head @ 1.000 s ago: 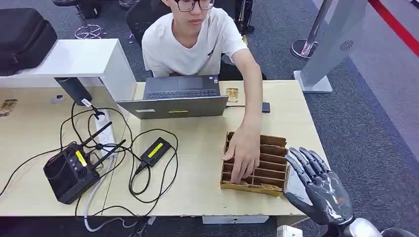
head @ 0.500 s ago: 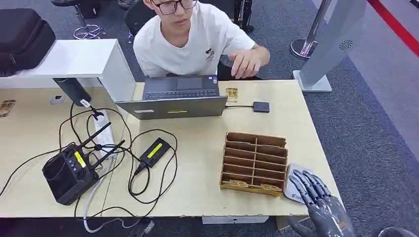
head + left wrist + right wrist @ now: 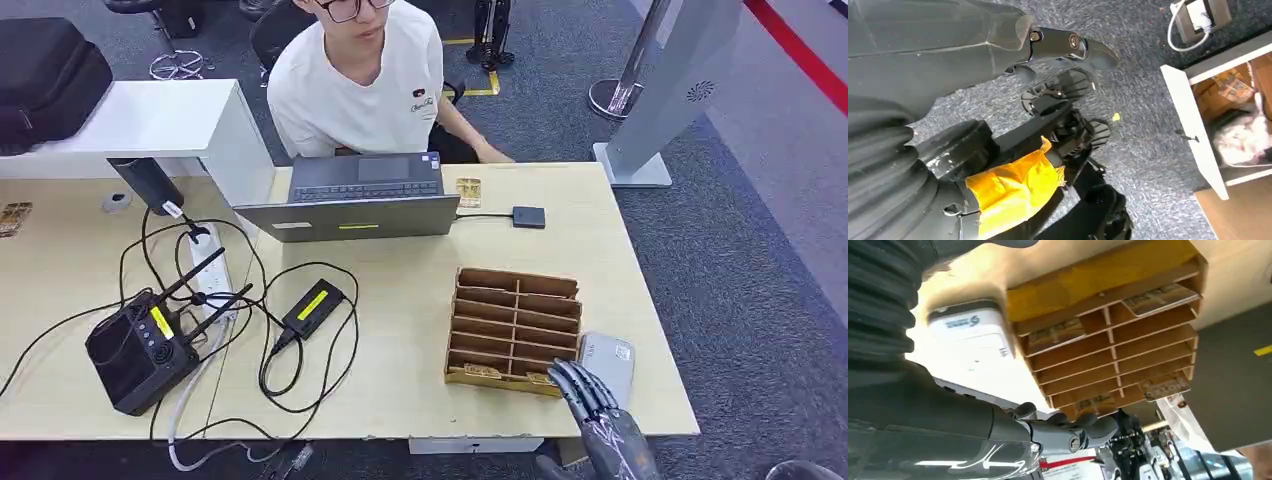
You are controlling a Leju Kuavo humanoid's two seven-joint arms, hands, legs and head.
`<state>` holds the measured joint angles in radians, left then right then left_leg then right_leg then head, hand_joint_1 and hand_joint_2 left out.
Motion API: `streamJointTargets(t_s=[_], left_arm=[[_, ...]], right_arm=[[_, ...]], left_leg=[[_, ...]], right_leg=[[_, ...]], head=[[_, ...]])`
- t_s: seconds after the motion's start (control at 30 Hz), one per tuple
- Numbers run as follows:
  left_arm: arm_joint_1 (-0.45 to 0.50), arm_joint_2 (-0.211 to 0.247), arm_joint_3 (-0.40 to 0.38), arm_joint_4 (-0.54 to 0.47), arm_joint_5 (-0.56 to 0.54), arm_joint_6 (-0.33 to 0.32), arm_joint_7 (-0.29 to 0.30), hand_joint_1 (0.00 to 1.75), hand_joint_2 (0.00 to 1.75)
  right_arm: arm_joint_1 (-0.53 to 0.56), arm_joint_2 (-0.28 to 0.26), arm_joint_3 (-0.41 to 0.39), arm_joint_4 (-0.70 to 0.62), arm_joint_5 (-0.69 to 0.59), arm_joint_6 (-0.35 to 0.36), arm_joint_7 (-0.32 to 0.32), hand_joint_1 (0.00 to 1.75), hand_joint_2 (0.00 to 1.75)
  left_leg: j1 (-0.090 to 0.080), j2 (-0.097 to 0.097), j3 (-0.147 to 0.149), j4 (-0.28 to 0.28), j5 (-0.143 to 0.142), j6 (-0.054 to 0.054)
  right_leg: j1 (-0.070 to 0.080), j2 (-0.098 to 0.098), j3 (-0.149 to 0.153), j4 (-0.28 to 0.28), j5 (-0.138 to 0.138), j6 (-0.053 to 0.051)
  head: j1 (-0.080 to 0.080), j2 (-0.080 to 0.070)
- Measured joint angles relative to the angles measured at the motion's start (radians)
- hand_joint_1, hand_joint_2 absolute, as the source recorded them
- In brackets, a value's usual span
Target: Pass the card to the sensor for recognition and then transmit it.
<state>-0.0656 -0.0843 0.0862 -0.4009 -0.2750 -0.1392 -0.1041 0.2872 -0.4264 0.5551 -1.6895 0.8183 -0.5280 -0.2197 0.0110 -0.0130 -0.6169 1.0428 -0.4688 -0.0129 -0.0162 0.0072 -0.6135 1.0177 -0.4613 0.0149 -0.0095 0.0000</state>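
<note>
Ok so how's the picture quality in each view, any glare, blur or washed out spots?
Head view: evenly lit and sharp, with soft shadows under the wooden card rack. Right wrist view: the tabletop beside the white sensor box is blown out to near white, the background beyond the rack is soft, and the right hand looks dark against it. Left wrist view: the carpet is slightly blurred, with glossy highlights on dark robot parts.

A flat gold patterned card (image 3: pixel 484 372) lies in the nearest left slot of the brown wooden rack (image 3: pixel 516 329), with a second card (image 3: pixel 541 379) in the slot beside it. The grey, rounded sensor (image 3: pixel 608 362) lies flat on the surface at the rack's 4 o'clock, just beside it.
</note>
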Motion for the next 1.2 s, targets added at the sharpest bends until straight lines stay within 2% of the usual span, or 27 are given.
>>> streamJointTargets(t_s=[0.13,0.3,0.5,0.63,0.7,0.8,0.87,0.93,1.07,1.2], left_arm=[[-0.013,-0.008,-0.002,0.000,0.003,0.004,0.012,0.00,1.75],[-0.026,-0.018,-0.007,0.000,0.006,0.010,0.019,0.00,1.75],[-0.030,-0.021,-0.008,0.000,0.006,0.013,0.019,0.00,1.75],[-0.029,-0.023,-0.011,0.000,0.006,0.020,0.019,0.00,1.75],[-0.029,-0.024,-0.022,0.000,0.010,0.025,0.019,0.00,1.75],[-0.028,-0.027,-0.036,0.000,0.014,0.035,0.024,0.00,1.75],[-0.027,-0.028,-0.048,-0.002,0.014,0.037,0.028,0.00,1.75],[-0.027,-0.029,-0.058,-0.005,0.015,0.041,0.030,0.00,1.75],[-0.026,-0.032,-0.065,-0.006,0.016,0.042,0.031,0.00,1.75],[-0.026,-0.032,-0.075,-0.008,0.018,0.043,0.031,0.00,1.75]], right_arm=[[-0.057,0.061,0.041,0.095,0.016,-0.060,-0.001,0.00,1.75],[-0.106,0.116,0.064,0.188,0.019,-0.086,-0.010,0.00,1.75],[-0.127,0.144,0.072,0.238,0.019,-0.088,-0.014,0.00,1.75],[-0.129,0.159,0.070,0.260,0.068,-0.144,-0.016,0.00,1.75],[-0.120,0.199,0.026,0.266,0.167,-0.159,-0.073,0.00,1.75],[-0.102,0.276,-0.090,0.270,0.280,-0.162,-0.172,0.00,1.75],[-0.088,0.350,-0.210,0.259,0.349,-0.164,-0.264,0.00,1.75],[-0.088,0.404,-0.296,0.262,0.360,-0.166,-0.308,0.00,1.75],[-0.087,0.465,-0.403,0.267,0.365,-0.167,-0.336,0.00,1.75],[-0.086,0.498,-0.448,0.272,0.365,-0.167,-0.339,0.00,1.75]], left_leg=[[0.000,0.000,0.000,0.000,0.000,0.000],[0.000,-0.001,0.000,0.000,0.001,-0.001],[0.000,0.000,0.000,0.000,0.000,-0.001],[0.000,0.000,0.000,0.000,0.000,-0.001],[0.000,-0.001,0.000,0.000,0.000,-0.001],[0.000,-0.001,0.000,0.000,0.000,-0.001],[0.000,-0.001,0.000,0.000,0.001,-0.001],[0.000,-0.001,0.001,0.000,0.001,-0.001],[0.000,-0.001,0.000,0.000,0.001,-0.001],[0.000,-0.001,0.000,0.000,0.001,-0.001]], right_leg=[[0.000,0.000,0.000,0.000,0.000,-0.001],[0.000,0.000,0.000,0.001,0.000,-0.001],[0.000,0.000,0.000,0.000,0.000,-0.001],[0.000,0.000,0.000,0.000,0.000,-0.001],[0.000,0.000,0.000,0.001,0.000,-0.001],[0.000,-0.001,0.000,0.001,0.000,-0.001],[0.000,-0.001,0.000,0.001,0.000,-0.001],[0.000,0.000,0.000,0.001,0.000,-0.001],[0.000,0.000,0.000,0.001,0.000,-0.001],[0.000,0.000,0.000,0.001,0.000,-0.001]], head=[[0.000,0.000],[0.000,0.000],[0.000,0.000],[0.000,0.000],[0.000,0.000],[0.000,0.000],[0.000,0.000],[0.000,0.000],[0.000,0.000],[0.000,0.000]])
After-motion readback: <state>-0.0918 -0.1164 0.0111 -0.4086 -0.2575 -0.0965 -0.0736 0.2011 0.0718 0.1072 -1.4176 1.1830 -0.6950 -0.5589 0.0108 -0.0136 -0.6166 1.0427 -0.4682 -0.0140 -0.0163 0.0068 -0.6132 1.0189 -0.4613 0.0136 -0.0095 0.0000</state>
